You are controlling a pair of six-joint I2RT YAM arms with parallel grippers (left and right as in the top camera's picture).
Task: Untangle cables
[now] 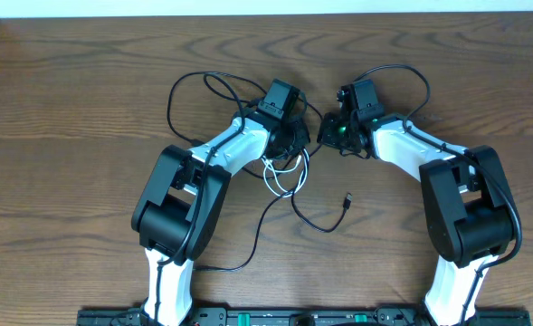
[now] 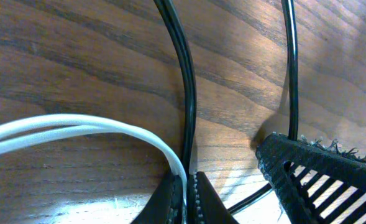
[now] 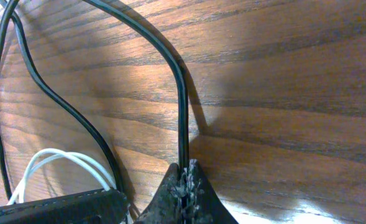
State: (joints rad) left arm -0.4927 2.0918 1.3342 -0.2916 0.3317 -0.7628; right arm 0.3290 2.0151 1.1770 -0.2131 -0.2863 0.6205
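Clamping white cable (image 2: 77,124) against black cable (image 2: 184,93), the left tool (image 2: 187,183) is sitting beside the right tool (image 3: 184,177), itself pinching black cable.

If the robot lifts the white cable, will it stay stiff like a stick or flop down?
Probably floppy: the white cable lies in soft loops, so it should droop from the left gripper pinching it. It looks thin, so likely very light. It may drag the black cable along, since both meet at the same jaws.
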